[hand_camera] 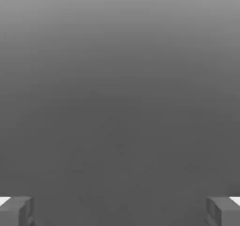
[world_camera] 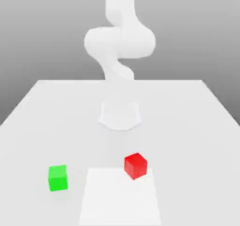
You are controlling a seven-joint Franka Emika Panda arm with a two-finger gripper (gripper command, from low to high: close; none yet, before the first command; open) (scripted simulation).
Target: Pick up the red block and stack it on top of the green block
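The red block (world_camera: 135, 165) sits on the white table (world_camera: 187, 126), near the front and a little toward the exterior view's right. The green block (world_camera: 57, 177) rests on the same table toward the exterior view's left, well apart from the red one. Both stand alone and untouched. In the hand view my gripper (hand_camera: 120, 213) is open: its two grey fingertips (hand_camera: 16, 211) stand far apart with only plain grey background between them. Neither block appears in the hand view.
The white arm (world_camera: 119, 42) rises from its round base (world_camera: 120, 115) at the table's middle, behind the blocks. A pale white rectangular patch (world_camera: 119, 197) lies at the front between the blocks; I cannot tell what it is.
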